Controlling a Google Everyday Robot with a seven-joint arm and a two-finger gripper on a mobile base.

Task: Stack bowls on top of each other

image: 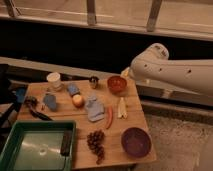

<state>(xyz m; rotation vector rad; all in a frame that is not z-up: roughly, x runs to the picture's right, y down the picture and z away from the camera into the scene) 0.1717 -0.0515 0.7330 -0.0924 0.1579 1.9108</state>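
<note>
The smaller orange-red bowl (117, 83) stands upright at the back right of the wooden table (55, 120). The wider dark purple bowl (136, 141) stands at the table's front right corner, apart from it. My white arm (170, 72) reaches in from the right above the table's back right corner. My gripper (126, 74) is at the arm's left end, just right of and well above the orange-red bowl, mostly hidden by the arm.
On the table stand a white cup (53, 79), a small metal cup (93, 81), an orange fruit (78, 100), a blue cloth (93, 108), a red chili (109, 117), pale yellow pieces (121, 107) and grapes (96, 142). A green tray (37, 147) sits front left.
</note>
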